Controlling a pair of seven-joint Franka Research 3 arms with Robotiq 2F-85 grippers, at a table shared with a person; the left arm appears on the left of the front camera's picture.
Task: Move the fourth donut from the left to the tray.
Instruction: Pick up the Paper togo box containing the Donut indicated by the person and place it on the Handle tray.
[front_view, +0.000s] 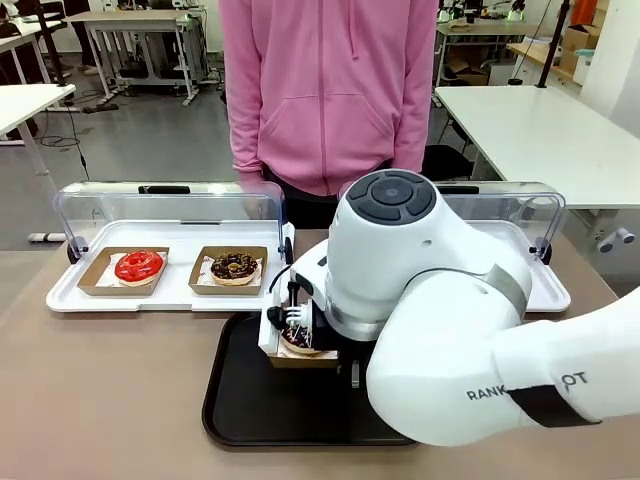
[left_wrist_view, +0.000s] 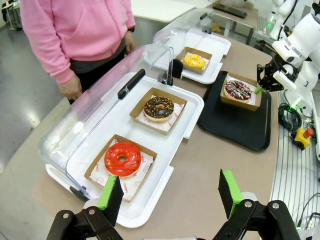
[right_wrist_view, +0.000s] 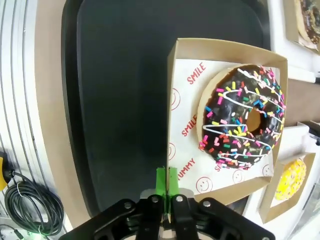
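my right gripper (right_wrist_view: 167, 186) pinched shut on rim of cardboard holder (right_wrist_view: 176, 80). fourth donut (right_wrist_view: 243, 116) sits in holder, over black tray (right_wrist_view: 120, 100). my left gripper (left_wrist_view: 170, 192) spread open, above table, gripping nothing.

- The fourth donut (left_wrist_view: 238, 90) in its holder (left_wrist_view: 227, 97) is set over the tray (left_wrist_view: 235, 127).
- The tray is placed in front of two lidded trays (left_wrist_view: 165, 165).
- The yellow donut (left_wrist_view: 194, 61) is seen behind.

White tables (front_view: 540, 125), seemingly grey floor (front_view: 150, 140)
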